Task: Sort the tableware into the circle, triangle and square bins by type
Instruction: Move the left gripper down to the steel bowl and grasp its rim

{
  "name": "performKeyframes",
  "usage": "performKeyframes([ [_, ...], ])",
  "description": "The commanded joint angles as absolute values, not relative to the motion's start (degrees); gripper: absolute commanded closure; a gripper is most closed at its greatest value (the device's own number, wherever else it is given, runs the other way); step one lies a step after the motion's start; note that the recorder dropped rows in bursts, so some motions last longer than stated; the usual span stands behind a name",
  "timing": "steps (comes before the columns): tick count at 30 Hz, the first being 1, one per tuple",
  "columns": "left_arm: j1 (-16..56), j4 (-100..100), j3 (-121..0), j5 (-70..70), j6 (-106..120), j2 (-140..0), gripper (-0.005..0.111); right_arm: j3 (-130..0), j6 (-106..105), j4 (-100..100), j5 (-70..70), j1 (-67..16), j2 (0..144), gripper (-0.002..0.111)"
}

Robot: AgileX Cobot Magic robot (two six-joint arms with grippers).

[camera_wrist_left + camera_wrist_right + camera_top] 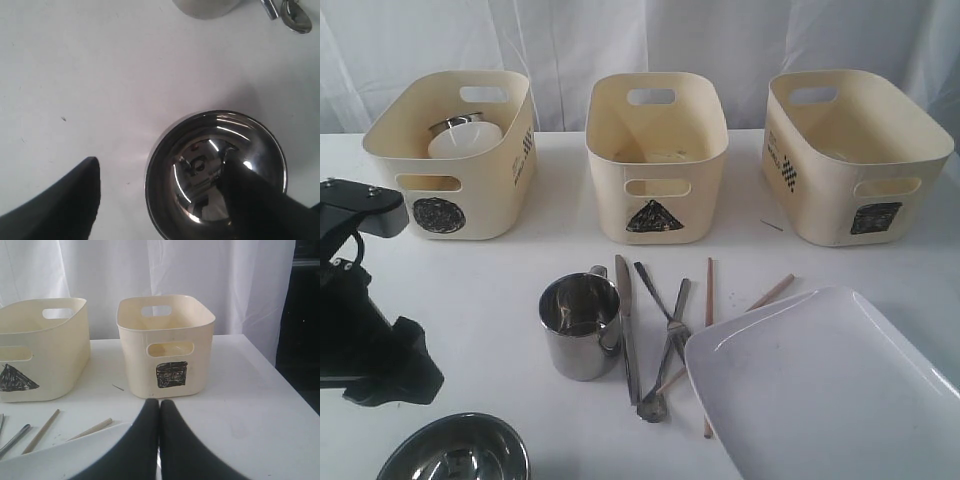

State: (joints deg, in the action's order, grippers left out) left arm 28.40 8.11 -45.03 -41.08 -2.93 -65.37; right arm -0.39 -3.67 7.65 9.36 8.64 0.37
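Left tool is spread wide, one finger over the steel bowl on the table near the mug, one outside: pinch that thin rim, I'd say, since it looks light and stiff but slick.

White table, matte, fills the foreground in all views; surface mostly clean. Faint dark speck on it in the left wrist view, with a fainter mark or two nearby. Short thin sliver lies flat on the table toward the back right, too small to identify. White curtain hangs in soft vertical folds behind the table's far edge. In the right wrist view, a dark panel stands beside the curtain's edge, detail lost in shadow.
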Motion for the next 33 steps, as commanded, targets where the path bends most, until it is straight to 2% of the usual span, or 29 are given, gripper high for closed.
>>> performKeyframes([
  [1, 28.7, 8.8, -44.6, -43.0, -2.8, -65.3, 0.034, 0.0, -4.1, 7.5, 8.9, 8.5, 0.0, 0.108],
  [18, 28.7, 8.7, -43.5, -45.3, 0.3, -72.1, 0.034, 0.0, -4.1, 7.5, 8.9, 8.5, 0.0, 0.108],
  [33, 28.7, 13.3, -36.1, -37.8, 3.5, -72.1, 0.034, 0.0, -4.1, 7.5, 8.9, 8.5, 0.0, 0.108],
])
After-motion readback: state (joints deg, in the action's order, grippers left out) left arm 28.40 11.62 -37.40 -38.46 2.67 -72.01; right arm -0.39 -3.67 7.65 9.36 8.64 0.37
